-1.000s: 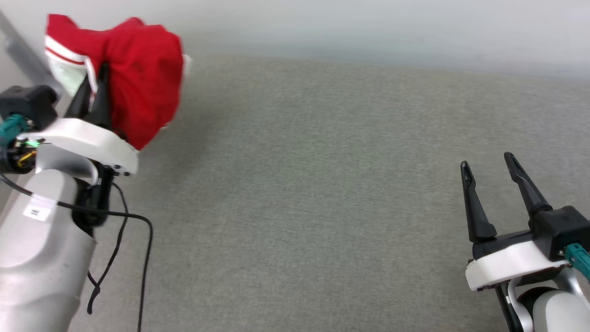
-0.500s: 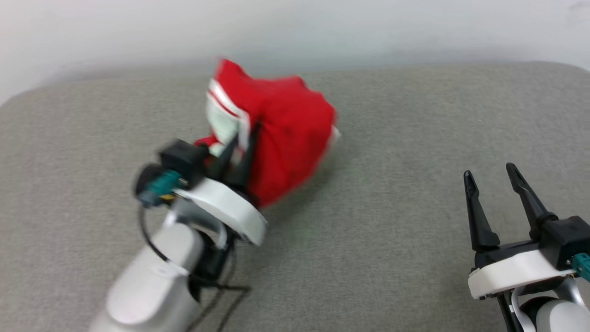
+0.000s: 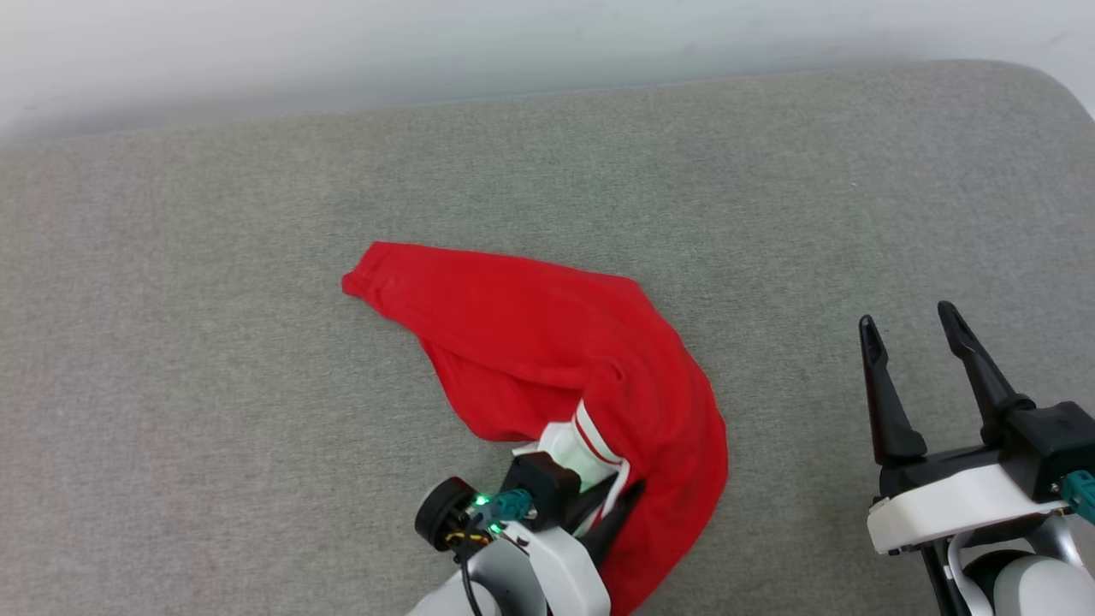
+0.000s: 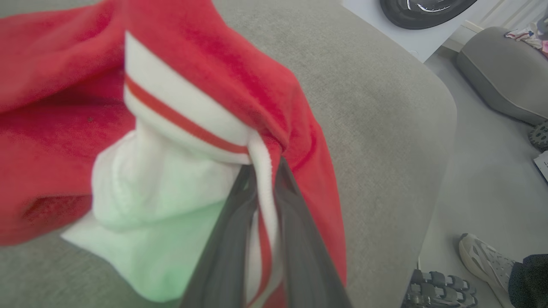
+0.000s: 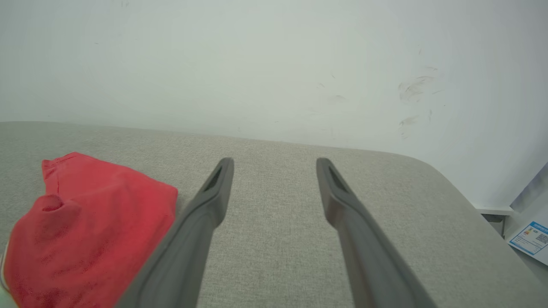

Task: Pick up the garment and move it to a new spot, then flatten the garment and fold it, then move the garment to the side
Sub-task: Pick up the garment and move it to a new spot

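Grey padded surface [image 3: 214, 445] under everything, pale wall behind. Closest to me, the left gripper [image 3: 618, 506] is clamped on the striped sleeve trim [image 4: 184, 124] of the garment [image 3: 530, 342], so that arm's the near one. The right gripper [image 3: 905, 315] sits off to the right, jaws wide, nothing in them, well apart from the cloth. From the pinch, the jersey trails away up and left across the surface. Its long axis follows that diagonal, far tip pointing back-left. Guessing the flattening pull goes along that line.
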{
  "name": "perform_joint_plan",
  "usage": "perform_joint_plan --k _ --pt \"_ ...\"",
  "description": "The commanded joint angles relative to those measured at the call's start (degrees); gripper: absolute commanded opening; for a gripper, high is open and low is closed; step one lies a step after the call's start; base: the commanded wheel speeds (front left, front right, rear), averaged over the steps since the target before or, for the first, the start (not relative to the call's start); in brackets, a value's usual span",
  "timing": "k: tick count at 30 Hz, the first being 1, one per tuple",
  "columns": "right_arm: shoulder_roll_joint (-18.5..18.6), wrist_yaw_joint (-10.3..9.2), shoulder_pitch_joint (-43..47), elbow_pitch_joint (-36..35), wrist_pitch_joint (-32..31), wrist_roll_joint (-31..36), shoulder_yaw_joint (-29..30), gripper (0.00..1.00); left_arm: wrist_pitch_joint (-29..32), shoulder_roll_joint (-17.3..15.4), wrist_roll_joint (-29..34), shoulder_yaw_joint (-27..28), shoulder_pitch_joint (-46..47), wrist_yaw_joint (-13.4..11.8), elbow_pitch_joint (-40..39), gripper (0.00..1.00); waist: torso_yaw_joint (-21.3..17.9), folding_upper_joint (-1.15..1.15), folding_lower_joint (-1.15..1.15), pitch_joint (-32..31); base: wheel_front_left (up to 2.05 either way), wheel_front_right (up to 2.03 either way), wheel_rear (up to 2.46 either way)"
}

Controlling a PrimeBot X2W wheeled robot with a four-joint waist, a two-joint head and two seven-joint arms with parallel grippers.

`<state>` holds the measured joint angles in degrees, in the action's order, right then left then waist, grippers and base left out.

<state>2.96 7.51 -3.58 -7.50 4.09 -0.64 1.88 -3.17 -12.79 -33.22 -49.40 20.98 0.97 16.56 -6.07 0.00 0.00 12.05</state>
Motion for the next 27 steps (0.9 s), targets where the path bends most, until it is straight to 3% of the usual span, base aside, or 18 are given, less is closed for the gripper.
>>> perform_joint_plan --k 1,2,3,9,14,27 --pt "-0.10 -0.04 0.08 -0.05 0.15 -0.04 0.27 1.00 0.41 0.23 -0.01 -0.64 -0.89 0.61 0.53 0.36 0.51 0.00 0.00 -0.05 0.00 0.00 0.00" --pt "-0.11 -0.04 0.18 0.06 0.01 0.10 0.25 1.00 0.26 0.43 -0.10 -0.95 -1.06 0.78 0.68 0.56 0.83 0.00 0.00 -0.28 0.00 0.00 0.00" --pt "-0.11 -0.04 0.29 0.08 -0.13 0.20 0.15 1.00 -0.21 0.52 0.25 -1.07 -1.03 0.74 0.52 1.00 1.14 0.00 0.00 -0.53 0.00 0.00 0.00" --pt "-0.09 -0.04 1.21 0.04 -0.90 0.87 0.02 1.00 -4.85 0.92 1.79 -0.40 -0.81 -0.77 -2.38 1.00 3.71 0.00 0.00 -2.88 0.00 0.00 0.00" --pt "-0.09 -0.04 1.82 -0.41 -1.57 1.02 0.00 1.00 -9.55 0.58 3.36 2.46 -0.59 -3.85 -6.40 1.00 6.02 0.00 0.00 -4.73 0.00 0.00 0.00" --pt "-0.09 -0.04 4.74 -0.47 -2.88 -0.68 0.57 1.00 -12.09 -2.85 6.52 18.83 -6.92 -13.36 -14.07 1.00 9.58 0.00 0.00 -8.83 0.00 0.00 0.00"
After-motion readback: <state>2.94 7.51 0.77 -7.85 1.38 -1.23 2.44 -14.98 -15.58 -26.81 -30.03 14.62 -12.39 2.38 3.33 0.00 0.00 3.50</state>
